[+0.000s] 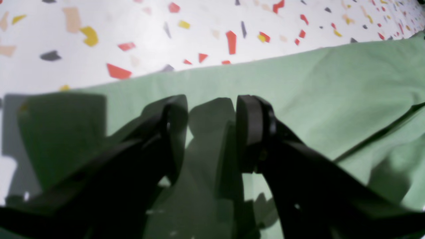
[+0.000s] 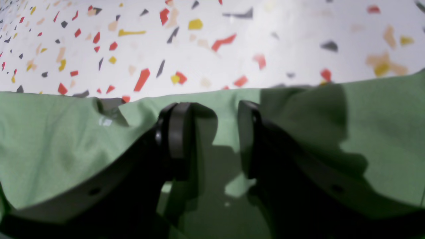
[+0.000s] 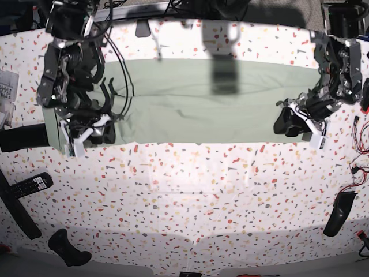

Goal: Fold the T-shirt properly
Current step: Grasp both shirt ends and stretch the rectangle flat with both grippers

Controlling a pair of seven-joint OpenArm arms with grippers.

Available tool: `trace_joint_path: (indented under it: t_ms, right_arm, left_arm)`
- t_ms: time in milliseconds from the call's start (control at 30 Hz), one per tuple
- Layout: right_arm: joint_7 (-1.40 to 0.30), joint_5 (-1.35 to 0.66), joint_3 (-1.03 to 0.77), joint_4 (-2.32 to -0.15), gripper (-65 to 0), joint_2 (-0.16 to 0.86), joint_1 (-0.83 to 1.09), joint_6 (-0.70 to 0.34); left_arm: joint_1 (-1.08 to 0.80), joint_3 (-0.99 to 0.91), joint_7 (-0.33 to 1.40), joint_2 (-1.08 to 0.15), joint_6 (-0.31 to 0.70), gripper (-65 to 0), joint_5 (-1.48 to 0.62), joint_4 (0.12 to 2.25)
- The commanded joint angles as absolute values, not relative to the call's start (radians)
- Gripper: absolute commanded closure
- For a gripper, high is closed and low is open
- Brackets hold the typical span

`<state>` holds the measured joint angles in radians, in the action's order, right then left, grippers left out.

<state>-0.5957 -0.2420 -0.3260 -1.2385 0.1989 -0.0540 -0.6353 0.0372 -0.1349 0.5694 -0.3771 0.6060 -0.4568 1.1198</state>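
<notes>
The pale sage-green T-shirt (image 3: 196,104) lies spread in a wide band across the far half of the speckled table. My left gripper (image 3: 283,122) is at the shirt's right end in the base view. In the left wrist view it (image 1: 212,132) is open just over the T-shirt (image 1: 332,86), near the fabric's edge, with nothing between the jaws. My right gripper (image 3: 104,131) is at the shirt's left front corner. In the right wrist view it (image 2: 212,139) is open over the T-shirt (image 2: 49,132), close to the edge, where a small fold shows.
The white terrazzo table (image 3: 190,196) stretches toward the front. A remote control (image 3: 29,184) and a black bar (image 3: 23,137) lie at the left. Black objects sit at the front left (image 3: 69,248) and at the right (image 3: 339,213). Cables lie at the right edge (image 3: 357,164).
</notes>
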Motion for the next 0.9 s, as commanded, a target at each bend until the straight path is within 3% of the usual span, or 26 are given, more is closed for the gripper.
trace_joint_path:
  t_ms: [0, 200, 500, 700, 867]
  right_arm:
    - [-0.618, -0.235, -0.318, -1.243, -22.2, 0.211, -0.068, -0.631]
    - [-0.632, -0.307, -0.313, -1.287, -22.2, 0.262, -0.083, -0.640]
    - [-0.726, -0.352, -0.314, -1.522, -22.2, 0.280, -0.082, -0.659]
    - [-0.744, -0.352, -0.314, -1.658, -22.2, 0.280, -0.078, -0.659]
    - [-0.751, -0.352, -0.314, -1.749, -22.2, 0.280, -0.021, -0.659]
  left_arm:
    - [0.035, -0.134, 0.680, -0.394, 0.524, -24.0, -0.341, 1.099]
    - [0.065, -0.134, 0.684, -0.403, 0.524, -24.1, -0.435, 1.110]
    - [0.070, -0.138, 0.665, -0.413, 0.524, -24.1, -0.603, 1.251]
    - [0.069, -0.138, 0.741, -0.434, 0.518, -34.2, -0.603, 1.359]
    - [0.069, -0.138, 0.847, -0.514, 0.295, -34.5, -0.567, 1.383]
